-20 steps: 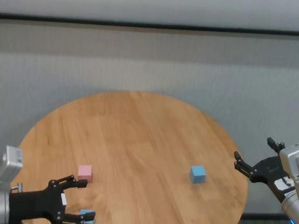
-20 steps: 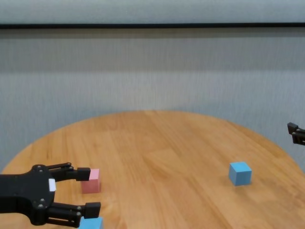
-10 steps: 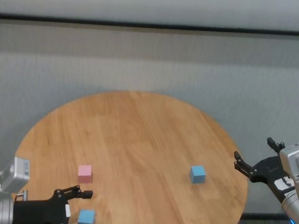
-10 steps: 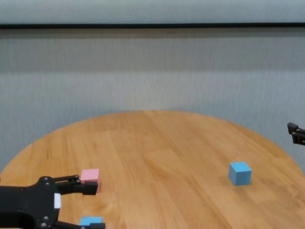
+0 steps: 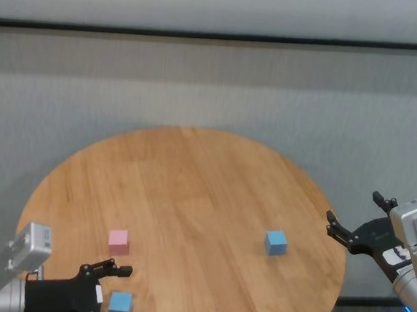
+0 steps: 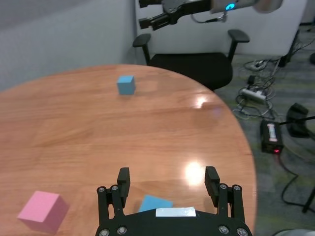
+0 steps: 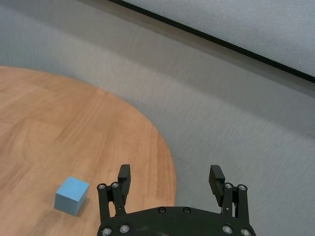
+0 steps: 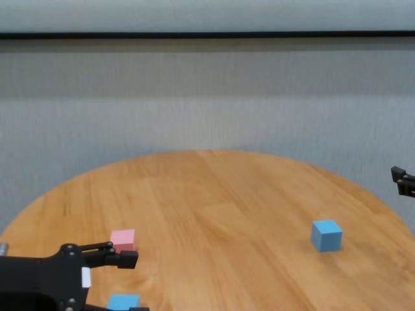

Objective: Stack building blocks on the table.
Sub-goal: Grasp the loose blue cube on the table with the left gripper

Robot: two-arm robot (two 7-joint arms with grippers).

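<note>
On the round wooden table lie a pink block, a light blue block just in front of it near the front left edge, and a second light blue block at the right. My left gripper is open, low over the table, with its fingers either side of the near blue block; I cannot tell if they touch it. The pink block lies just beside it. My right gripper is open and empty, off the table's right edge, apart from the right blue block.
A grey wall stands behind the table. In the left wrist view a black office chair stands beyond the table's edge, with cables and a power strip on the floor.
My left gripper has drawn back toward the front edge and come down, so its fingers now straddle the near blue block. The blocks and the right arm have not moved.
</note>
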